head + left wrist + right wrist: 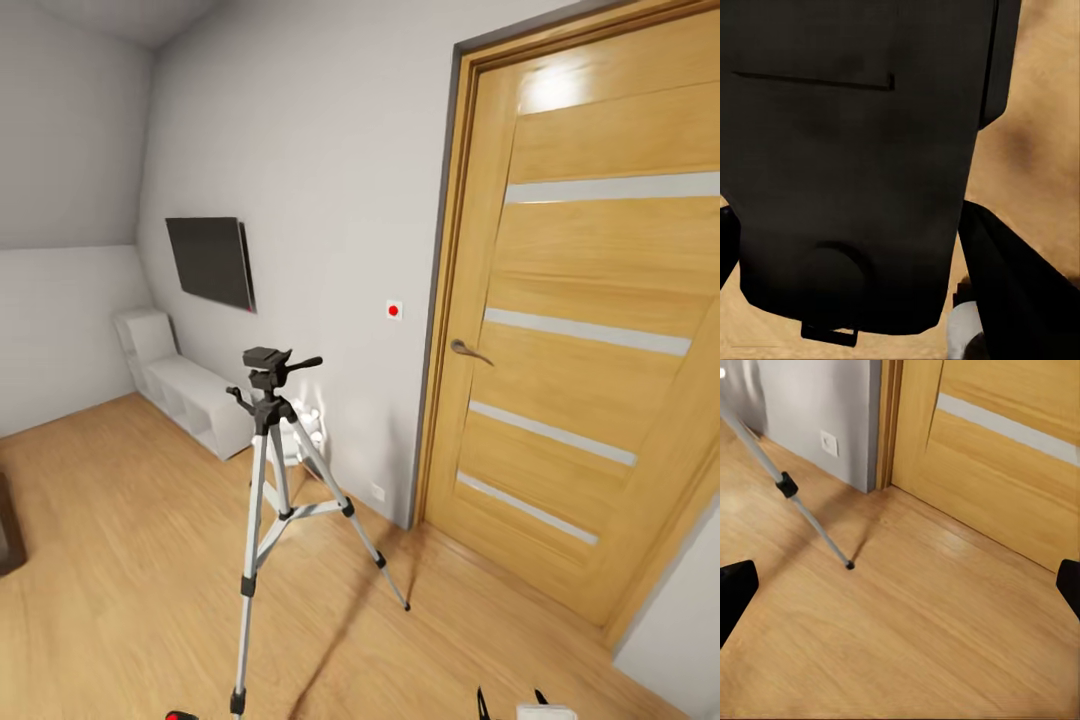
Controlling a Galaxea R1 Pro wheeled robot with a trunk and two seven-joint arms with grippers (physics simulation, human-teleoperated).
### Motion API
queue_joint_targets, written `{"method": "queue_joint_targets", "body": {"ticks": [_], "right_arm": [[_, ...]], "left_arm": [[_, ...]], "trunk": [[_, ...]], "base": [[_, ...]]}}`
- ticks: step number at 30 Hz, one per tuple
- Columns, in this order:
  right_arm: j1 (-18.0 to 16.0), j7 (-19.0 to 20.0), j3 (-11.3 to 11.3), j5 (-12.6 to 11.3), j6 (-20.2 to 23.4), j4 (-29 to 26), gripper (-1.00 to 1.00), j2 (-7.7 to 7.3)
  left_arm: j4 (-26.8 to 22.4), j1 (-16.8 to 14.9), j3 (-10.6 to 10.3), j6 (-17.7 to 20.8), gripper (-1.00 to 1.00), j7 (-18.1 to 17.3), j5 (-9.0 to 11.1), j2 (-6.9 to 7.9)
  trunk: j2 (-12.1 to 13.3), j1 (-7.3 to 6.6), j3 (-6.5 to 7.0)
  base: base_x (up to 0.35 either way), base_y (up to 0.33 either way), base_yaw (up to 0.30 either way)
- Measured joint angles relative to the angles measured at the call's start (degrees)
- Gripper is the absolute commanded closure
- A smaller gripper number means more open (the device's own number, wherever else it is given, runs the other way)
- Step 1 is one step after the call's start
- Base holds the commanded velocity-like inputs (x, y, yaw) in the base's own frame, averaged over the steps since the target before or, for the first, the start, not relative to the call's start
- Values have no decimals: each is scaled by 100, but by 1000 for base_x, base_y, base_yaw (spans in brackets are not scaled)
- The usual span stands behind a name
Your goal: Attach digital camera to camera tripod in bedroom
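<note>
The camera tripod (pixel 268 430) stands on the wood floor just ahead of me, its black pan head (pixel 268 358) bare, the handle pointing right. The digital camera (pixel 847 165) is a black body close against the left wrist view, and my left gripper (pixel 866 262) is shut on it with dark fingers (pixel 1016 292) at its sides. Its red button (pixel 181 715) peeks in at the head view's lower edge, left of the tripod's near leg. My right gripper (pixel 900 585) is open and empty over the floor, near one tripod leg (pixel 810 514); its tips (pixel 512 705) show low right.
A shut wooden door (pixel 590 330) fills the right. On the grey wall hang a dark TV (pixel 212 260) and a red-dot switch (pixel 394 310). White cubby shelves (pixel 190 395) line the wall behind the tripod. Dark furniture (pixel 8 525) sits at the left edge.
</note>
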Motion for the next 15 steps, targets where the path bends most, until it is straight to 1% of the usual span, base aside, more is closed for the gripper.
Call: {"method": "queue_joint_targets", "body": {"ticks": [2,7,8,10,15], "right_arm": [[0,0,1,0,-96,147,-100,-3],[0,0,0,-5,-535,878,-100,-6],[0,-1,2,-4,-565,927,-100,-6],[0,-1,2,-3,-583,957,-100,-3],[0,-1,3,-9,-602,997,-100,14]], "left_arm": [[-2,97,-5,8,100,5,-2,8],[1,536,3,41,100,22,-2,78],[-2,564,-9,46,100,26,-10,78],[-3,581,-16,49,100,28,-15,60],[-5,604,-19,82,100,38,-13,-96]], "trunk": [[0,0,1],[0,0,0],[0,0,1],[0,0,2],[0,0,2]], "base": [[0,0,195],[0,0,188],[0,0,160],[0,0,131],[0,0,54]]}}
